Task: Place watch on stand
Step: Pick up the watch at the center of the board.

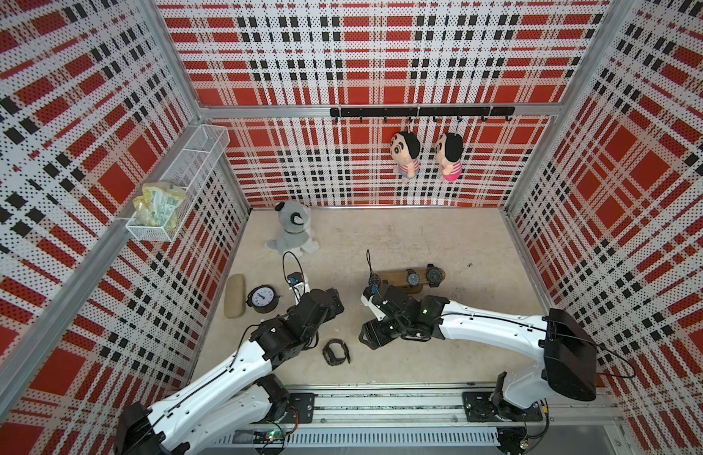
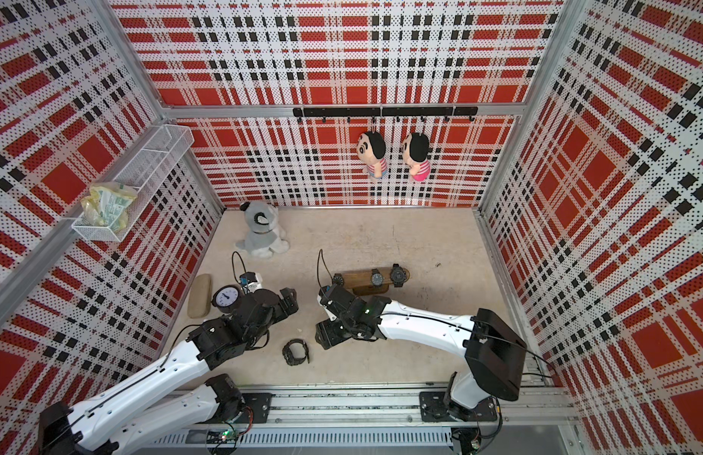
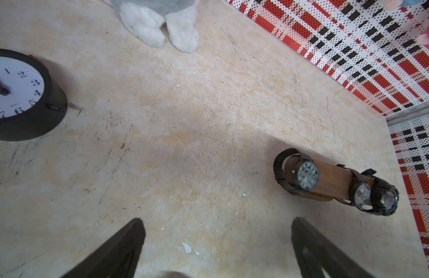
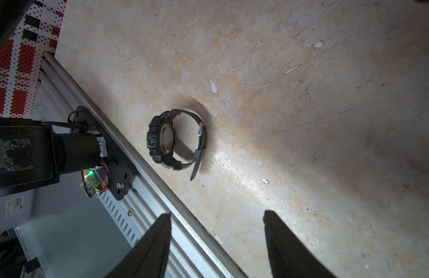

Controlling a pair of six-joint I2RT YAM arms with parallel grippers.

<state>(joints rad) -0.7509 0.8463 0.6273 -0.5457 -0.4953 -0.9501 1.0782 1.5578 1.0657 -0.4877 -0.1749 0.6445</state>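
Red, black and white plaid walls (image 1: 381, 51) of perforated panel enclose a scuffed beige desk (image 1: 420, 244). Toward its middle is the wooden stand (image 1: 395, 275), a long brown bar that already carries three watches (image 1: 413, 279) strapped around it, one at the end nearer the arms and two close together at the other. The loose watch (image 1: 335, 352), black with its strap closed in a loop, lies on the desk near the front rail (image 1: 381, 409), between the two arms and well apart from the stand. In the right wrist view the right gripper (image 4: 217, 215) has its jaws spread with nothing between them, and the watch (image 4: 175, 139) lies ahead of the fingertips, not touching them. The left gripper (image 3: 218, 225) is spread wide and empty above bare desk. An alarm clock (image 1: 263, 299) and a beige case (image 1: 234, 295) lie by the left wall, and a plush dog (image 1: 294, 230) sits in the far corner.
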